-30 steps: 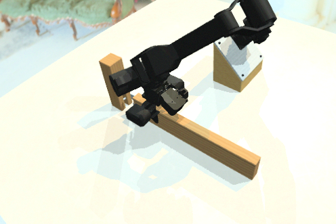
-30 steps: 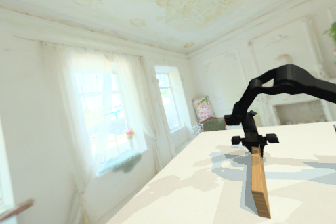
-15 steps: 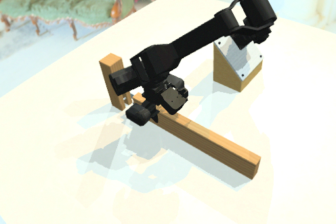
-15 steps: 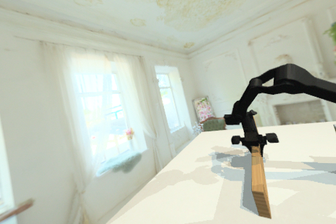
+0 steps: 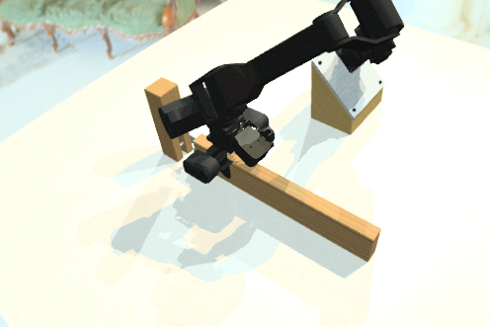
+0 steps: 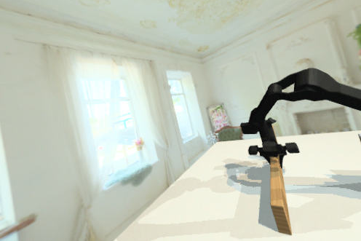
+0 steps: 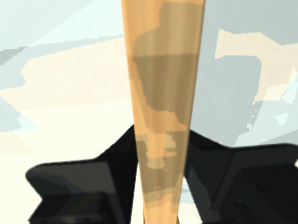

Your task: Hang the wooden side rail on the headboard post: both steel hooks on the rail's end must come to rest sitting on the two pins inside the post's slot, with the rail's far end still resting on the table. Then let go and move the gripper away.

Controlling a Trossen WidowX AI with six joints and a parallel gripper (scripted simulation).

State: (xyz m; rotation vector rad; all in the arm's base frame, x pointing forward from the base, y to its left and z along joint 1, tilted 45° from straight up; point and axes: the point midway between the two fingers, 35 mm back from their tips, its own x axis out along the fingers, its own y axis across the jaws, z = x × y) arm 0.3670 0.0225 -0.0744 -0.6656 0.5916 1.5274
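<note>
The wooden rail (image 5: 306,203) (image 6: 279,192) (image 7: 162,85) slants down from my gripper, and its far end appears to rest on the table. My gripper (image 5: 232,164) (image 6: 275,161) (image 7: 153,124) is shut on the rail near its hook end, one finger on each side. The wooden headboard post (image 5: 171,144) stands upright at the left in the top view. The rail's near end is close to the post's slotted side. A small grey bit shows in the gap. The hooks' seating on the pins cannot be made out.
A wooden wedge block (image 5: 330,108) with a sloped metal plate (image 5: 363,89) stands at the right in the top view, under the arm's raised elbow. The arm passes over the table close beside the post's top. Table edges show at the left and back.
</note>
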